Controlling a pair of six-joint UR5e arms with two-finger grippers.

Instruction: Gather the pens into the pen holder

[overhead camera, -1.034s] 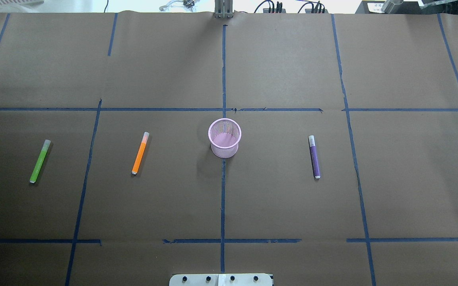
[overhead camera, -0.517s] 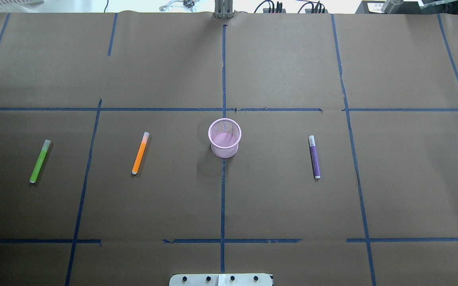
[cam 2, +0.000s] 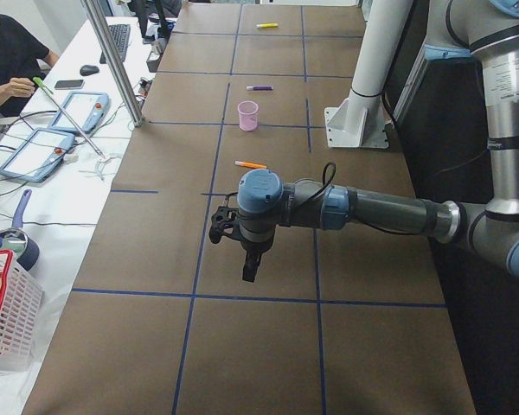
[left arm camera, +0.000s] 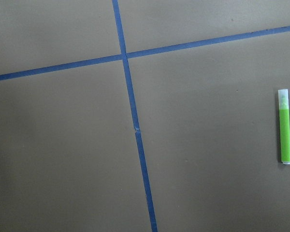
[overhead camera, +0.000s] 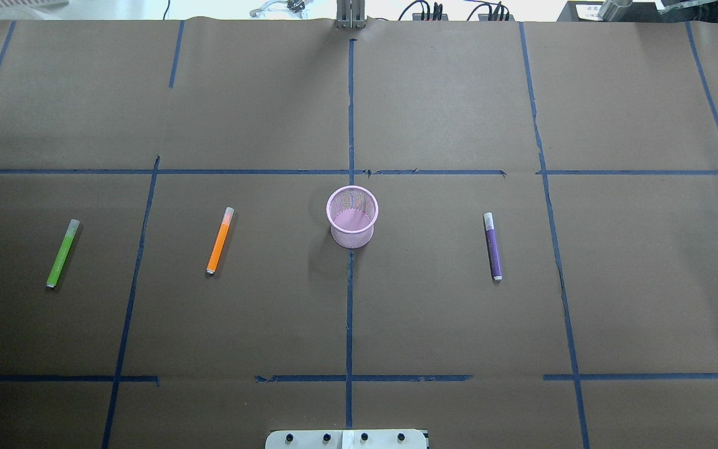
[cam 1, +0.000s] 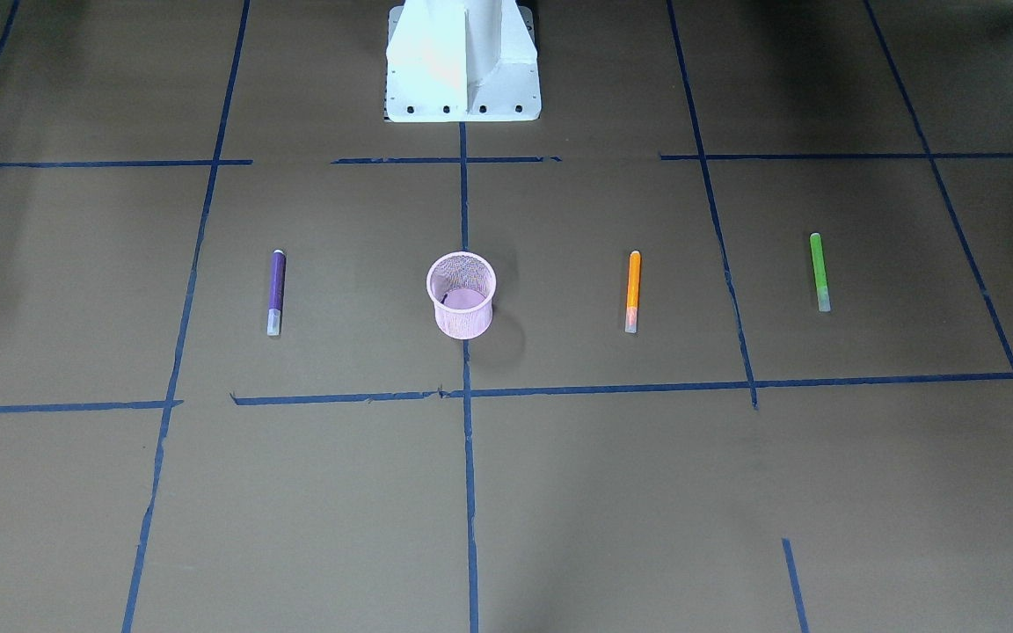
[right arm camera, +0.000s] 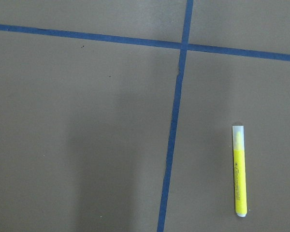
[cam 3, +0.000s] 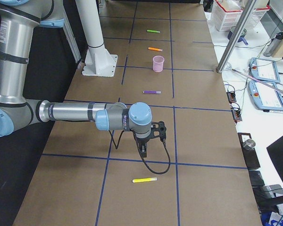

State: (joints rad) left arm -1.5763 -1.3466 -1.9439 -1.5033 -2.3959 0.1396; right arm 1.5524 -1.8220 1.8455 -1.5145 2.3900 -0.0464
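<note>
Brown-papered bench point(overhead camera: 459, 93), gridded with blue tape point(overhead camera: 351, 112), lies below me. My left hand point(cam 2: 246, 270) and right hand point(cam 3: 145, 147) hang above it; I cannot tell whether either is open. The pink mesh pen holder point(overhead camera: 351, 238) stands upright mid-bench. The orange pen point(overhead camera: 220, 241) and green pen point(overhead camera: 63, 252) lie flat to its left, the purple pen point(overhead camera: 493, 246) to its right, and the yellow pen point(cam 3: 145, 180) near my right hand.

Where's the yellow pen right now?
In the exterior right view, the yellow pen lies flat on the table's near, right end, close to the right gripper.
</note>
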